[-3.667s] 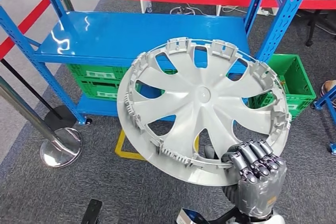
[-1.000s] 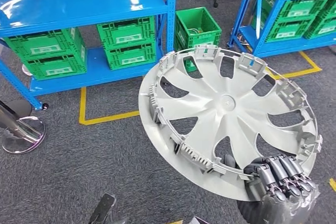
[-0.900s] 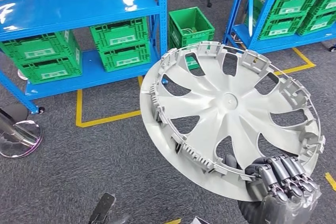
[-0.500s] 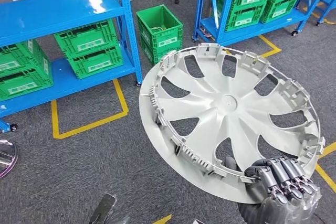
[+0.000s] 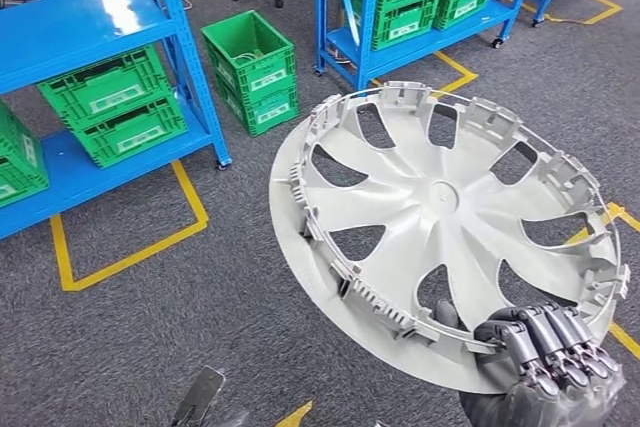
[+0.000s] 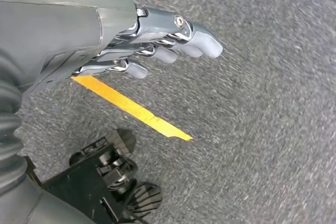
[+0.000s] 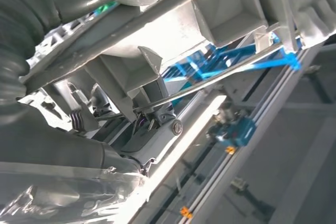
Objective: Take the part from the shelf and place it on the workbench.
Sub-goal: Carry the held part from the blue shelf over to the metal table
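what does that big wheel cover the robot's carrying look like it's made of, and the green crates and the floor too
Wheel cover: likely moulded plastic, matte silver-grey; thin spokes and moulded clips around the rim suggest it. The right hand grips its edge. Green crates: probably rigid plastic, with ribbed walls and an even colour. Floor: looks like grey short-pile carpet, speckled, with yellow tape lines.

**Hidden, cropped and blurred**

Right hand (image 5: 543, 367) cut off by the head view's lower edge, palm and thumb mostly hidden under the wheel cover (image 5: 445, 227). In the right wrist view, wheel cover (image 7: 166, 30) too close and cropped to read as a whole; fingers (image 7: 158, 124) largely masked by its ribs and wire ring, background streaked with blur. Blue shelf (image 5: 90, 27) and green crates (image 5: 113, 107) cropped at the left edge. Crate labels too small to read. Carpet (image 6: 269, 119) smeared in the left wrist view.
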